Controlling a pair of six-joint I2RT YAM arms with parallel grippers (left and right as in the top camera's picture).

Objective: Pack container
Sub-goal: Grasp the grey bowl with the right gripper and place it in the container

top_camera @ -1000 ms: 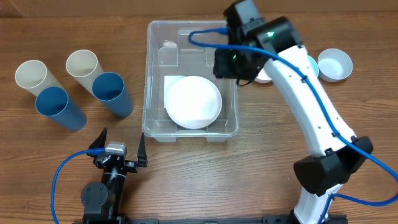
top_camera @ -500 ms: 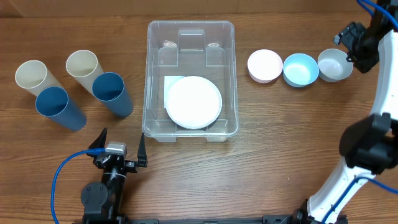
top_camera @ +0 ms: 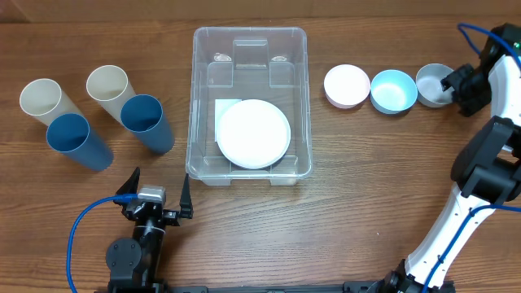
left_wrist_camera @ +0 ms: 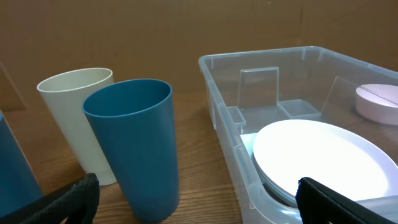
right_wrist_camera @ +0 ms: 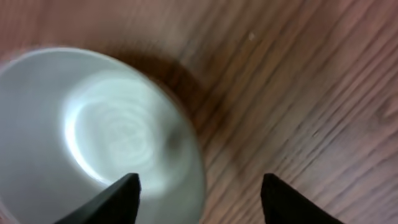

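Note:
The clear container (top_camera: 198, 98) stands mid-table with a white plate (top_camera: 252, 133) lying in it; both show in the left wrist view, container (left_wrist_camera: 219, 96) and plate (left_wrist_camera: 317, 155). My right gripper (top_camera: 457, 86) is open at the far right, just above the rim of a grey-white bowl (top_camera: 431, 85); in its wrist view the jaws (right_wrist_camera: 199, 190) straddle the rim of that bowl (right_wrist_camera: 93, 130). My left gripper (top_camera: 156, 198) is open and empty near the front edge, its jaws (left_wrist_camera: 199, 199) facing a blue cup (left_wrist_camera: 134, 140).
A light blue bowl (top_camera: 393, 90) and a pink bowl (top_camera: 346, 85) stand right of the container. Two cream cups (top_camera: 107, 82) (top_camera: 41, 98) and two blue cups (top_camera: 145, 120) (top_camera: 73, 138) stand on the left. A cream cup (left_wrist_camera: 73, 112) shows behind the blue one.
My right arm swung from over the container to the far right edge, then came down onto the grey-white bowl. The left arm has not moved.

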